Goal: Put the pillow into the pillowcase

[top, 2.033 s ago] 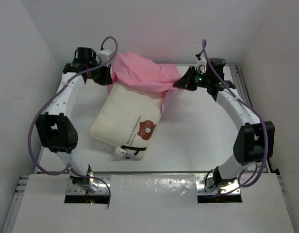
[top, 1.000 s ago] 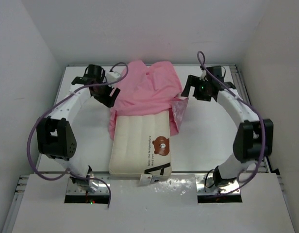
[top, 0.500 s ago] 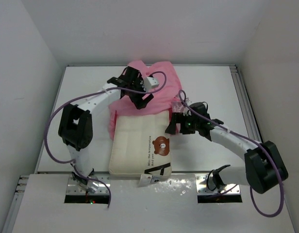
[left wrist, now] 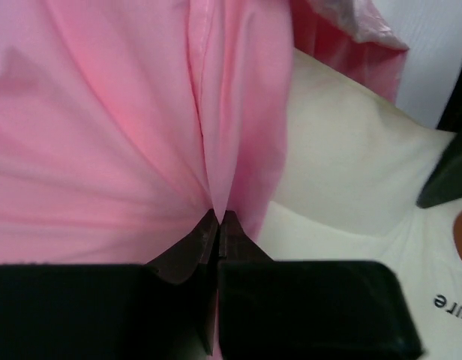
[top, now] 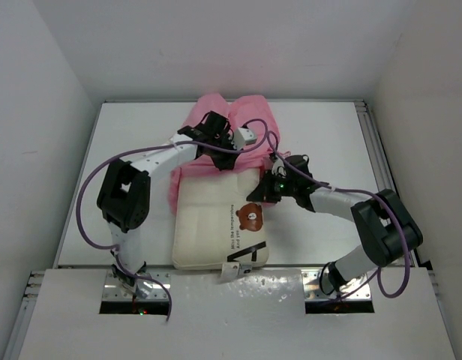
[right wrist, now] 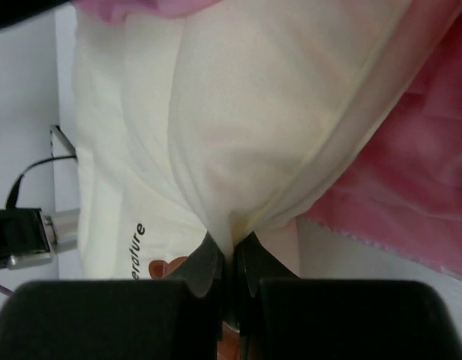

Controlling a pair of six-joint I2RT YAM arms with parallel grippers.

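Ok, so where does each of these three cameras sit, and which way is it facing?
Top external: above and behind the bases, looking down at the table; left arm and right arm reach over the pillow and pillowcase.
Left wrist: on that wrist, looking past the left gripper, which pinches a pillowcase fold.
Right wrist: on that wrist, looking past the right gripper, which pinches pillow fabric.
Shared: both wrist views show pillow beside pillowcase.

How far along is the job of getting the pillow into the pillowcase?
Started, not finished. Done: the pillow's far end looks tucked inside the pink pillowcase. In hand: the left gripper has its jaws shut on a fold of pillowcase fabric, and the right gripper pinches the pillow's cream cover near the bear patch. Left: most of the pillow, bear patch included, lies bare and must go in.
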